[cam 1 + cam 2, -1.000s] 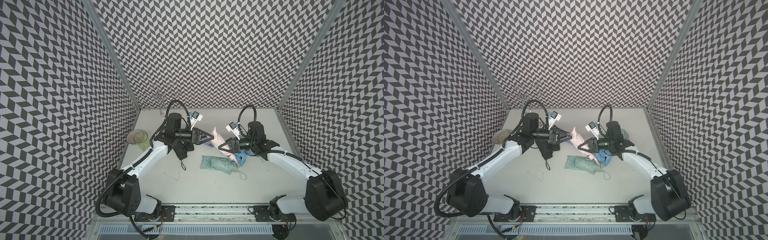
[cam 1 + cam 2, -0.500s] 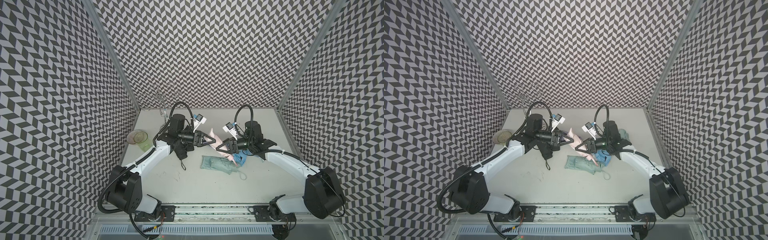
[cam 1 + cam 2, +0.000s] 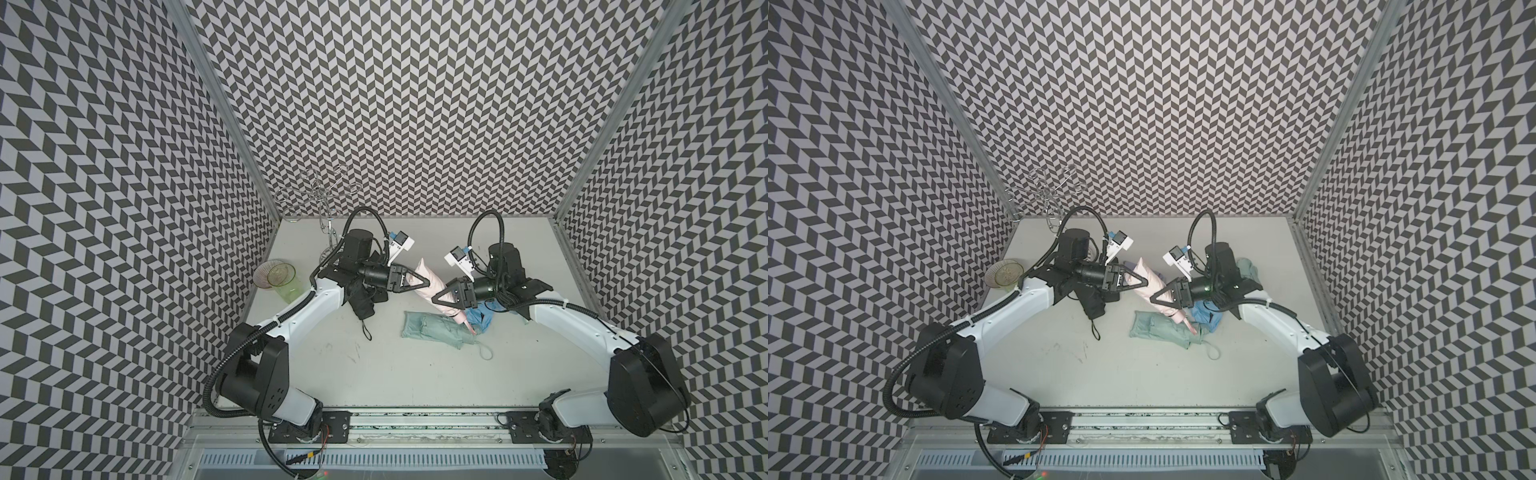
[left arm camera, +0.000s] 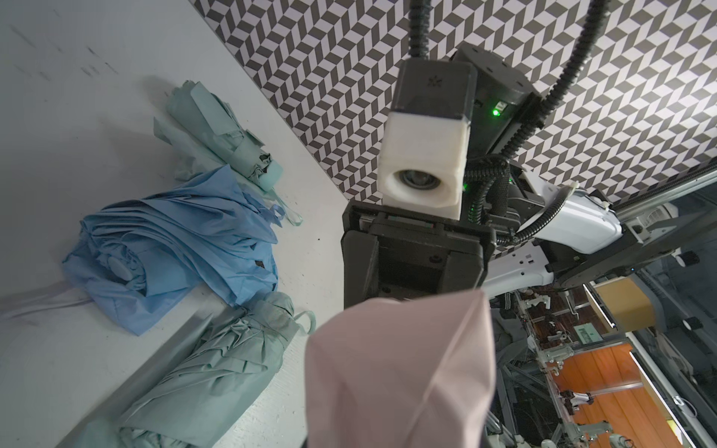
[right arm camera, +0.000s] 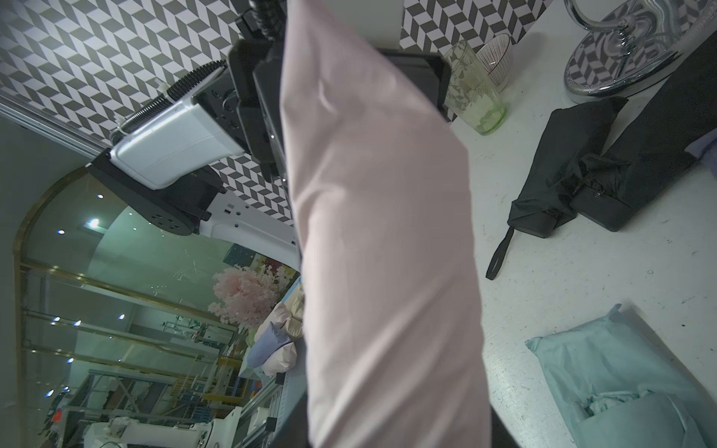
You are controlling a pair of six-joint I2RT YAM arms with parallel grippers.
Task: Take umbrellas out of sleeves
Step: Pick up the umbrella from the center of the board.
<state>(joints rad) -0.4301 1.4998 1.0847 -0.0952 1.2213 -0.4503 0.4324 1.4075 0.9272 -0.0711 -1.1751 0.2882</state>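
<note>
Blue umbrella [image 4: 174, 248] and green umbrella [image 3: 432, 338] are out. Pink umbrella [image 3: 458, 325] is not: left gripper [image 3: 428, 282] pinches its sleeve [image 3: 426, 270], right gripper [image 3: 435, 300] squeezes the other end.

Pink sleeve [image 5: 388, 271] blurred (very close), black umbrella [image 3: 363, 309] half-hidden

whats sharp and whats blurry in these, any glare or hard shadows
Right wrist view: the pink sleeve fills the middle, close and soft, while the black umbrella behind is sharp; the chrome stand mirrors the wall pattern. Left wrist view: blue umbrella crisp, sleeve slightly soft. Both top views: even light, only faint shadows on the table, sharp throughout.
</note>
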